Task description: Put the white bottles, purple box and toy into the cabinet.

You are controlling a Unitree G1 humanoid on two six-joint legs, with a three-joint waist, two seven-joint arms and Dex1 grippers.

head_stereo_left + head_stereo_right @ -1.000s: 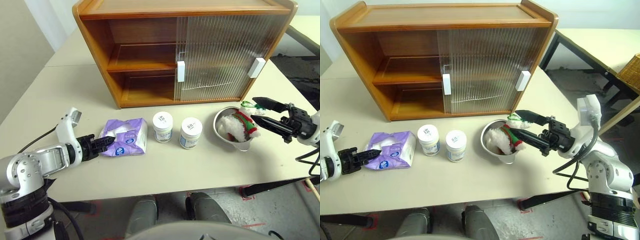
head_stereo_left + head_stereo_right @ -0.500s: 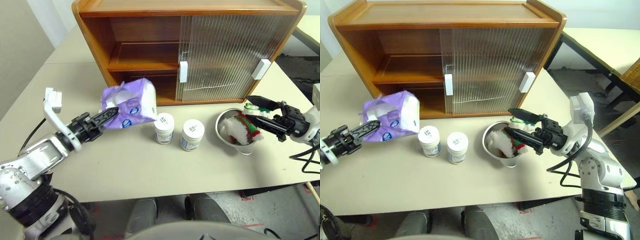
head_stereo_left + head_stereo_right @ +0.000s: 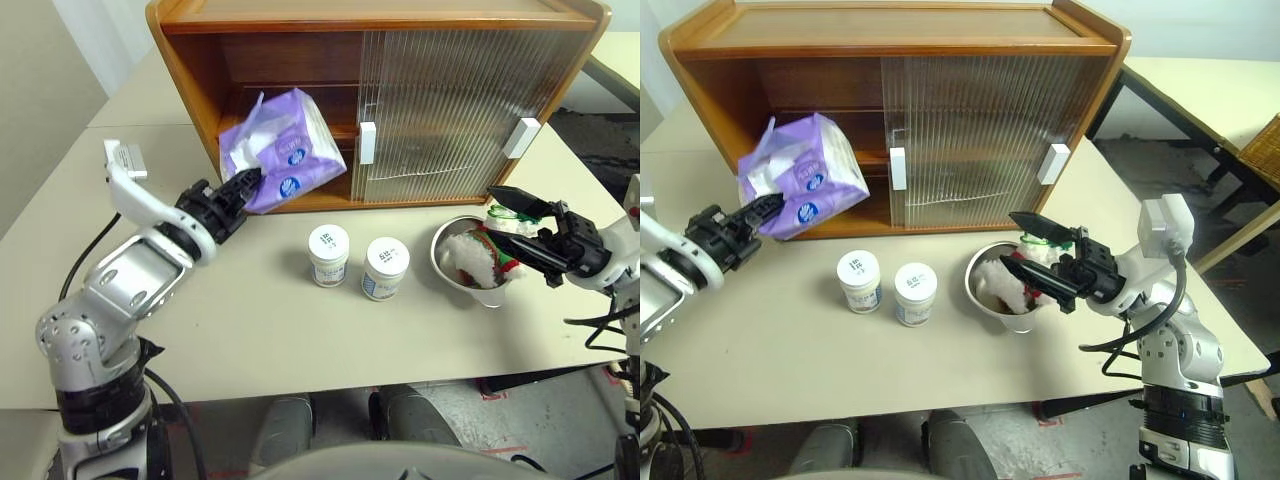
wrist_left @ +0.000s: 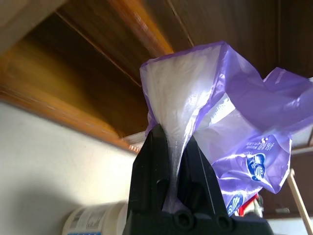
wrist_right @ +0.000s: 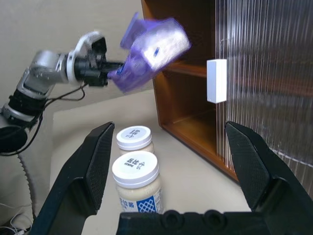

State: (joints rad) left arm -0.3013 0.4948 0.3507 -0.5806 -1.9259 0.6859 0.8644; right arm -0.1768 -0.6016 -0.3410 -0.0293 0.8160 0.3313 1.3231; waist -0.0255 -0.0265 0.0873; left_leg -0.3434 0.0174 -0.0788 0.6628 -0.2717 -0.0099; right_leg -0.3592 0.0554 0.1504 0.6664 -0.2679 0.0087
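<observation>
Purple box [image 3: 283,150] is hanging in the air at upper left of centre in the left eye frame, in front of the open left half of the cabinet [image 3: 300,30], about level with the shelf edge and clear of the counter [image 3: 250,330]. Left gripper [image 3: 247,184] is pinching it with fingers nearly closed on a thin fold of the plastic wrapper at one corner; the left wrist view is showing film bunched between the two black fingers [image 4: 154,161]. Pack is tilting and sticking out mostly above and to the right of that fold.

Handling judgement: light, soft, slippery film; a corner pinch is probably letting it swing and could slip or tear. A grip across the body of the pack would be steadier, but the present hold looks adequate for sliding it onto a shelf.

Right gripper [image 3: 1028,243] is standing wide open and holding nothing, at right of centre, its fingers in the air near the toy [image 3: 478,252] that is sitting in the steel bowl [image 3: 445,262]. White bottles [image 3: 328,254] are standing upright side by side on the counter at centre, apart from both grippers.
</observation>
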